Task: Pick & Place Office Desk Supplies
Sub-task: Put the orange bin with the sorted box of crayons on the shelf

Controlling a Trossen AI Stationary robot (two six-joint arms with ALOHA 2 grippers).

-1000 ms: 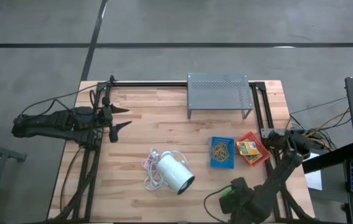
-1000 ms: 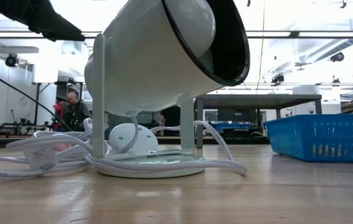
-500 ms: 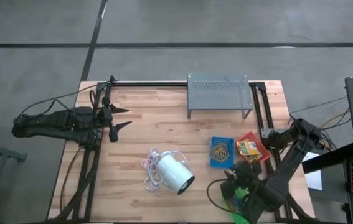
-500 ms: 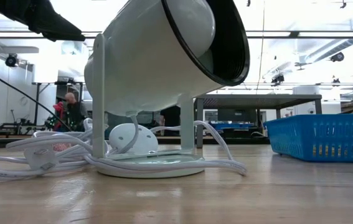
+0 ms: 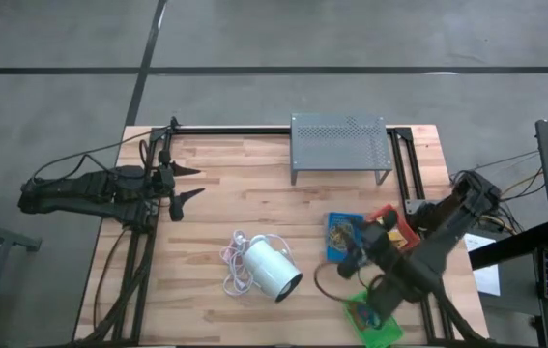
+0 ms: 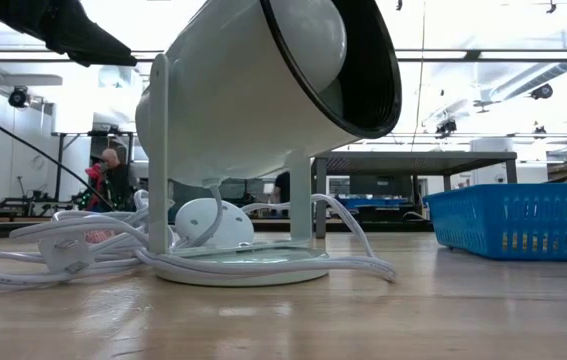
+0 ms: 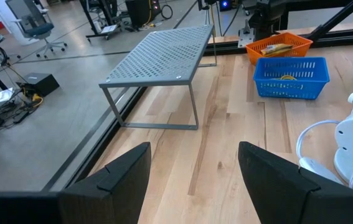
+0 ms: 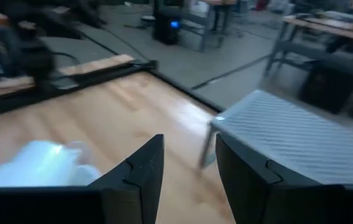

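Note:
A blue tray holding tan rubber bands lies right of the table's middle. A red-orange tray rests beside it, partly under my right arm. A green tray lies at the near edge. My right gripper hovers open and empty over the blue tray's near side, pointing toward the far left. In its wrist view, my right gripper has only bare table between its fingers. My left gripper waits open at the table's left; the left wrist view shows nothing in this gripper.
A big white cylinder with a white cord stands near the middle front and fills the low view. A grey perforated stand occupies the far right. Bare wood lies between my left gripper and the cylinder.
My right gripper has risen from the green tray at the near edge and swung toward the far edge, over the blue tray. It has tipped from pointing down to nearly level. The green tray stays on the table and is still partly hidden under my right arm.

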